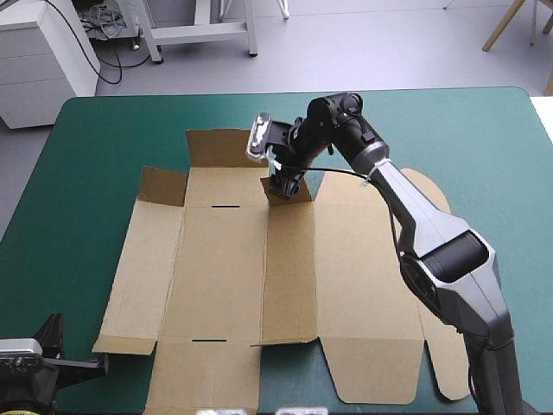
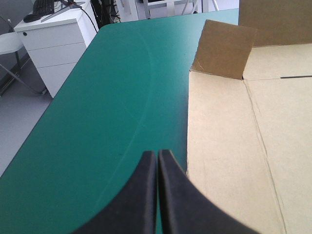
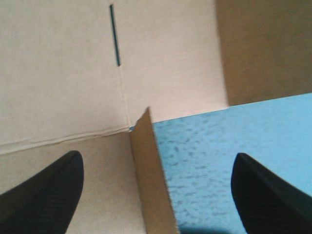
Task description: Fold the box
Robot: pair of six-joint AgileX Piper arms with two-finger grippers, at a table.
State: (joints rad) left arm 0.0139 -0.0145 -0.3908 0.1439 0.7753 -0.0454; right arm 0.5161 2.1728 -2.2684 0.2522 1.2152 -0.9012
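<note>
Box (image 1: 225, 277) flat, long axis left-right; far flap (image 3: 148, 185) upright between spread right gripper (image 1: 289, 188) fingers. Left gripper (image 2: 157, 163) pressed together, beside box.

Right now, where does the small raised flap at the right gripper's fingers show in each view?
High view: small raised flap at the box's far edge, under the right gripper.
Left wrist view: not in it.
Right wrist view: on edge between the open fingers.
Shared landmark: the slot, in all three.
</note>
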